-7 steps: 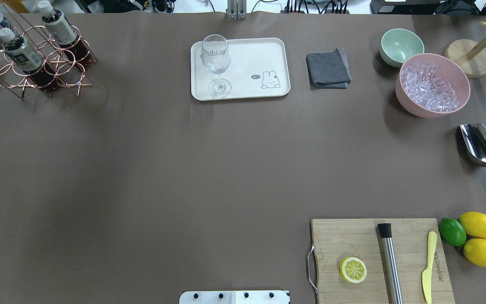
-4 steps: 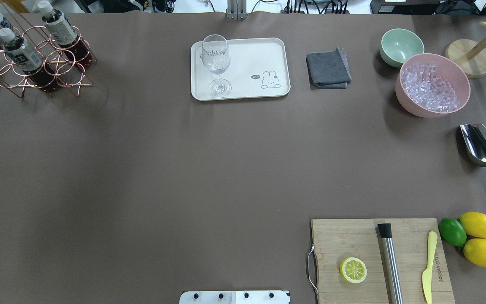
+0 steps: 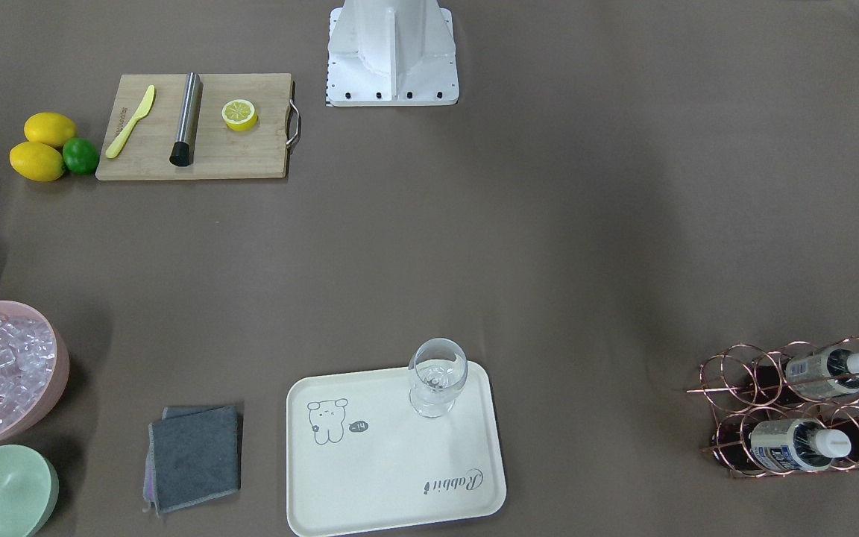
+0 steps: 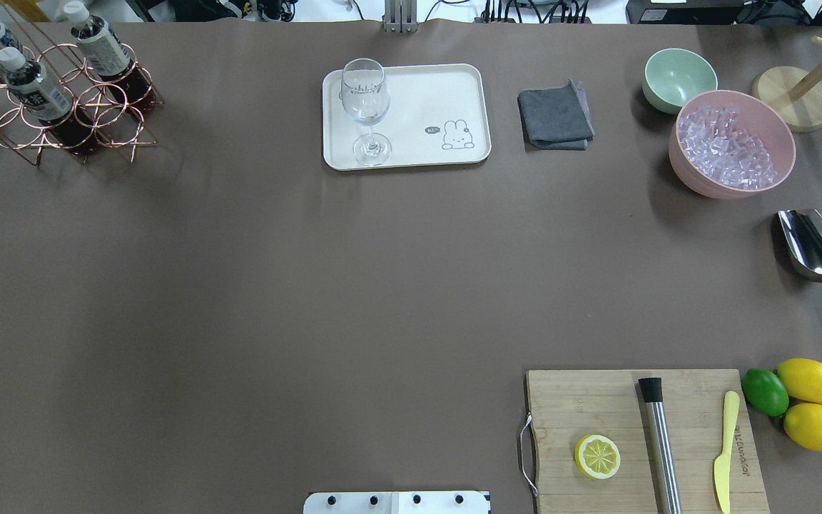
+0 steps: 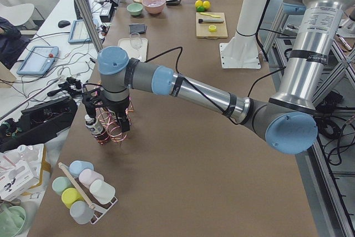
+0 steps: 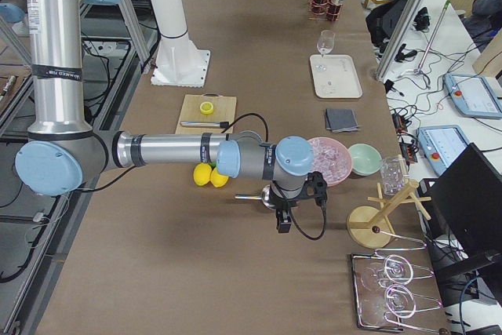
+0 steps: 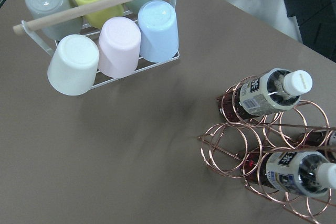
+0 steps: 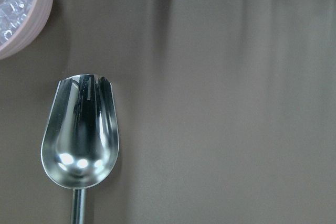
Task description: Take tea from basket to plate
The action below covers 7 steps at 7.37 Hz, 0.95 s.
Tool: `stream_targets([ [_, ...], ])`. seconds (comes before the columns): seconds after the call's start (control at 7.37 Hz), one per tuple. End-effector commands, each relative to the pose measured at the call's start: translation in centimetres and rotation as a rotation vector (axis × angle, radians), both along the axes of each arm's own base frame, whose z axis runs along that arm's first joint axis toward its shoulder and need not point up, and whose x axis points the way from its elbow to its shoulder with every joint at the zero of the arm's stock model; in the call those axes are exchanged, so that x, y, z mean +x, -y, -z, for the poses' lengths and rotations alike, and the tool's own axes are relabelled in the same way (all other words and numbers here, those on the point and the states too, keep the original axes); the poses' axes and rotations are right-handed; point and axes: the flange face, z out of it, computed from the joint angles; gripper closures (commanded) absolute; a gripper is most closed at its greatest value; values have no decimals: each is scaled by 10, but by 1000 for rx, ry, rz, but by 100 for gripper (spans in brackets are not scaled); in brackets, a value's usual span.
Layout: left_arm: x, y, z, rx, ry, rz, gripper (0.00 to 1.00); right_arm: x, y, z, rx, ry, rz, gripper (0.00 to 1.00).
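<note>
Left gripper (image 5: pixel 104 114) over wire basket (image 3: pixel 728 384) with three tea bottles (image 3: pixel 795 445)

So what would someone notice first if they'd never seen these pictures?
Probably the shiny copper wire basket at the table's far left corner, with three tea bottles poking out and the left arm reaching over it. Then the pink bowl heaped with ice cubes at far right, and the bright lemons by the cutting board.
</note>
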Motion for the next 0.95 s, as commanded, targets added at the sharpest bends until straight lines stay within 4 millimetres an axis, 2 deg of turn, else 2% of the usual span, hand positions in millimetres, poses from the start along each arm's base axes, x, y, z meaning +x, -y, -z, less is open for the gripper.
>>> stream_targets([
  [0.0, 28, 36, 14, -96, -75, 135, 3, 0, -5, -10, -19, -2, 2, 0],
  [0.27, 42, 63, 26, -141, -99, 186, 2, 1, -6, -16, -27, -8, 5, 0],
  [0.68, 39, 96, 64, -212, -140, 296, 2, 1, -5, -15, -23, -6, 8, 0],
  [0.81, 40, 99, 66, -248, -159, 340, 2, 0, -6, -17, -25, -8, 8, 0],
])
